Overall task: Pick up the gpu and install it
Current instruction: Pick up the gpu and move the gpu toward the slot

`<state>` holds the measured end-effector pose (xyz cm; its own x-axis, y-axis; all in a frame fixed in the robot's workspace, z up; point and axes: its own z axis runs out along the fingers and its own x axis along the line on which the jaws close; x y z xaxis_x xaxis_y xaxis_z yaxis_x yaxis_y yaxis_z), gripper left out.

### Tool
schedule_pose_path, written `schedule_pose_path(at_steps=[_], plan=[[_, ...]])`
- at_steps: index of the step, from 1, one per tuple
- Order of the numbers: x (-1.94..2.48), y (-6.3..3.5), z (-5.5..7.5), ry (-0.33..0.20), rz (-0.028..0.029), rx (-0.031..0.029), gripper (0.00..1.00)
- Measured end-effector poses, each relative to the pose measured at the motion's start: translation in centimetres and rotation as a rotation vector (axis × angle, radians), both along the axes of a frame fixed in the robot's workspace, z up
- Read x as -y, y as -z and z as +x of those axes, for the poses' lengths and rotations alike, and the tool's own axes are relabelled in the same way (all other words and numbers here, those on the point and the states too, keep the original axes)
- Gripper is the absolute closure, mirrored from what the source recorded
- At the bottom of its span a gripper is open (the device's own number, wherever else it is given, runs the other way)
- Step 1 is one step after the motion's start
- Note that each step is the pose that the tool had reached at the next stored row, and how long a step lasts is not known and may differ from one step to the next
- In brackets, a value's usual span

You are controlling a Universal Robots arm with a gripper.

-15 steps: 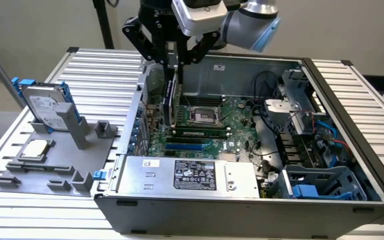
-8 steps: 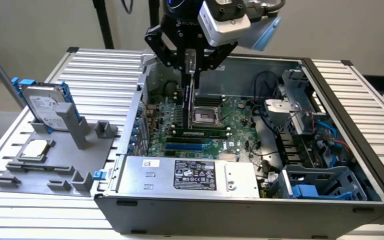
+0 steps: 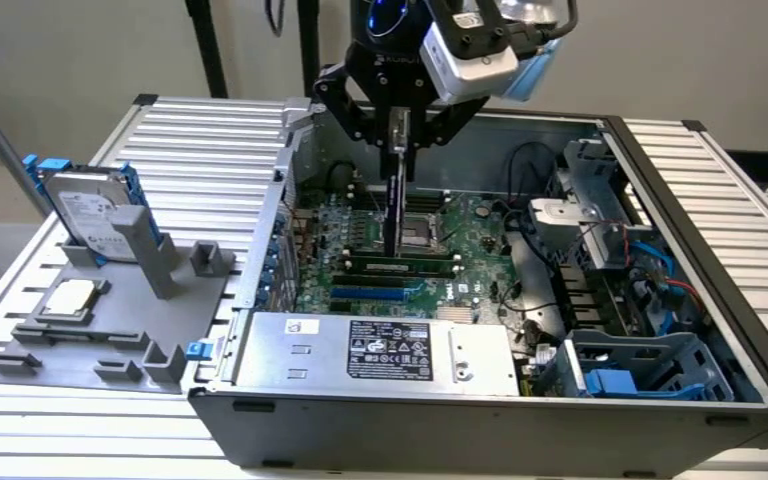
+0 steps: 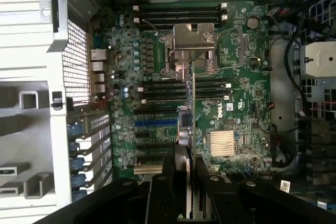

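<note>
The gripper [image 3: 399, 150] is black, with angular linkages and slim jaws; above it sit a silver-grey camera box [image 3: 471, 55] and a blue-lit ring [image 3: 387, 15].

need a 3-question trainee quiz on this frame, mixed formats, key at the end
1. True or false: the claw holds the gpu edge-on above the motherboard.
2. The hard drive stands: A) on the motherboard; B) in the grey fixture at the exterior view's left; C) in the claw.
3. What colour are the hard drive's rails?
Key: 1 true; 2 B; 3 blue.
</note>
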<state>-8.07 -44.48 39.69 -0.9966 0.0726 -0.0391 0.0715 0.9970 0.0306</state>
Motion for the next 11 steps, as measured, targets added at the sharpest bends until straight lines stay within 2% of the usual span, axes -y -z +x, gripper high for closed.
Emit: schedule_pose_path(at_steps=[6,9,11], plan=[[-0.23,0.42,2.1,-0.003,-0.0006,-0.0009,0.73],[-0.23,0.54,3.2,-0.004,-0.0009,-0.0059,0.73],[-0.23,0.61,3.9,-0.006,-0.0014,-0.0119,0.73]])
